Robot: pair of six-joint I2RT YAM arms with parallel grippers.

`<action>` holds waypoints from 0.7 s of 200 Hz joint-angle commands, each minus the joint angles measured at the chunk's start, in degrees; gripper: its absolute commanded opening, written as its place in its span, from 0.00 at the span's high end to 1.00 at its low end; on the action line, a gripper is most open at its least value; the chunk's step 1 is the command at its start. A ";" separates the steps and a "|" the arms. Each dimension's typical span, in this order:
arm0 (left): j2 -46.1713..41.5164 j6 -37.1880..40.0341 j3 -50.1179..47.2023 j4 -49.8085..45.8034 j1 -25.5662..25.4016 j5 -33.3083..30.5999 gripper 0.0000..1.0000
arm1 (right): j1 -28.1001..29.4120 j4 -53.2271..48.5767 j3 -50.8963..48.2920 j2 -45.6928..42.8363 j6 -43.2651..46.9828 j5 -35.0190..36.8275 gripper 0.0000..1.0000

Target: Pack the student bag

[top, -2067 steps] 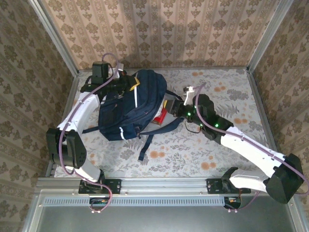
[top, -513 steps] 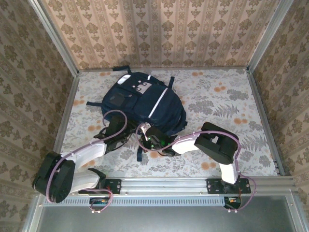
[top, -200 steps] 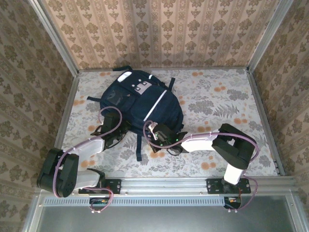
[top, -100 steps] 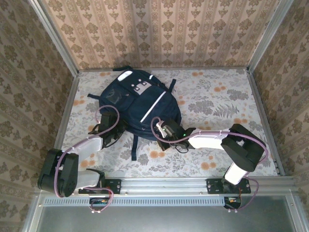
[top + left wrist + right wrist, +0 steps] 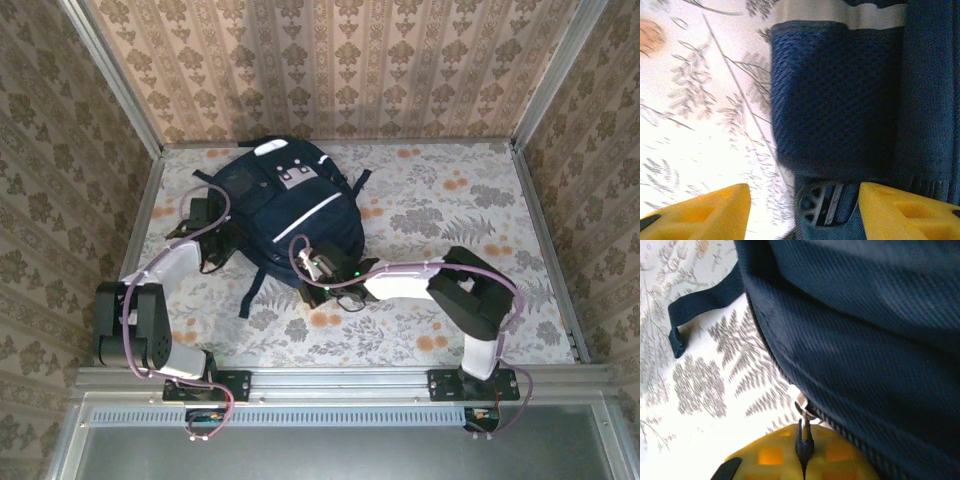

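The student bag (image 5: 285, 210), a large navy backpack with white trim, lies face up at the table's far left centre. My right gripper (image 5: 318, 268) sits at the bag's near edge. In the right wrist view its yellow fingers (image 5: 840, 460) are shut on the metal zipper pull (image 5: 802, 412) under the bag's side (image 5: 865, 330). My left gripper (image 5: 205, 215) is at the bag's left side. It stands open (image 5: 802, 212), with a dark strap buckle (image 5: 825, 202) lying loose between its fingers, just below the mesh side pocket (image 5: 835, 115).
Loose navy straps trail from the bag onto the floral cloth (image 5: 250, 290), and one strap end (image 5: 700, 305) lies close to the right gripper. Patterned walls close in the far and side edges. Bare cloth (image 5: 470, 210) lies to the right of the bag.
The left gripper has opened and moved toward me along the bag's left side. The bag is in about the same place. The right gripper has closed on the zipper pull.
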State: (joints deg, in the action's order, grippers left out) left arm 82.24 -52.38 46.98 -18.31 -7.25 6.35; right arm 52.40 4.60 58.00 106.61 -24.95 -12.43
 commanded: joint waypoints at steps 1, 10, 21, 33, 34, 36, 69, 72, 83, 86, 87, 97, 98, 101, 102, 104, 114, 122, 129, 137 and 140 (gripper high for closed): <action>-3.63 1.27 1.31 -6.00 0.56 -2.34 0.33 | 1.30 2.37 5.69 4.30 -5.14 -0.76 1.00; -5.65 0.87 0.76 -7.34 0.66 -1.88 0.32 | 1.41 2.82 7.19 5.59 -6.29 -0.68 1.00; -8.58 -0.48 -1.07 -7.95 0.65 -0.78 0.32 | 1.45 3.58 8.51 6.77 -7.27 -0.58 1.00; -12.01 -2.94 -4.41 -6.09 0.61 2.10 0.32 | 1.72 4.39 9.75 7.91 -7.91 -0.58 1.00; -12.27 -3.14 -4.74 -5.85 0.59 2.36 0.32 | 1.73 4.42 9.85 8.00 -7.96 -0.58 1.00; -12.85 -3.64 -5.35 -5.40 0.57 2.90 0.32 | 1.74 4.33 10.14 8.22 -8.00 -0.69 1.00; -18.82 -9.45 -14.07 3.25 -2.85 5.61 0.38 | 2.18 3.74 12.73 9.92 -8.34 -0.68 1.00; -19.12 -9.76 -14.78 3.95 -3.27 5.27 0.38 | 2.18 3.75 12.75 10.01 -8.42 -0.72 1.00; -19.81 -11.18 -16.86 6.08 -4.60 4.07 0.40 | 2.18 3.92 12.67 9.94 -8.59 -0.59 1.00; -19.83 -11.55 -17.37 6.54 -4.83 4.03 0.41 | 2.18 3.92 12.69 9.93 -8.70 -0.58 1.00; -19.83 -11.71 -17.45 6.75 -4.90 4.02 0.41 | 2.18 3.92 12.68 9.89 -8.70 -0.58 1.00; -19.54 -12.83 -19.04 8.88 -5.14 4.50 0.42 | 2.18 3.92 12.51 9.86 -8.88 -0.63 1.00; -19.47 -12.92 -19.17 9.06 -5.10 4.52 0.42 | 2.22 3.92 12.50 9.85 -8.88 -0.60 1.00; -19.32 -13.12 -19.47 9.69 -5.22 4.61 0.42 | 2.14 4.00 12.47 9.77 -9.03 -0.57 1.00; -19.22 -13.20 -19.51 9.87 -5.27 4.67 0.42 | 2.16 4.01 12.44 9.77 -9.00 -0.53 1.00; -19.09 -13.30 -19.68 10.15 -5.31 4.71 0.42 | 2.17 4.10 12.35 9.76 -9.03 -0.57 1.00; -18.26 -13.49 -19.91 10.98 -5.64 4.66 0.42 | 2.18 4.42 12.08 9.66 -9.22 -0.58 1.00; -17.47 -13.29 -19.82 11.72 -5.99 4.55 0.42 | 2.18 4.63 11.91 9.63 -9.45 -0.58 1.00; -16.84 -13.19 -19.69 12.24 -6.26 4.27 0.41 | 2.18 4.77 11.76 9.69 -9.69 -0.67 1.00; -16.14 -13.19 -19.72 13.17 -6.61 4.05 0.41 | 2.23 4.97 11.74 9.80 -9.84 -0.93 1.00; -15.88 -13.21 -19.73 13.61 -6.71 4.02 0.41 | 2.21 5.07 11.78 9.84 -9.97 -1.01 1.00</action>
State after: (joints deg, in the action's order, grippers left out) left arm 64.86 -63.92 27.16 -10.31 -12.97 10.52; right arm 54.70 6.76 69.08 115.68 -33.43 -12.78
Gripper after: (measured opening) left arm 0.586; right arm 0.076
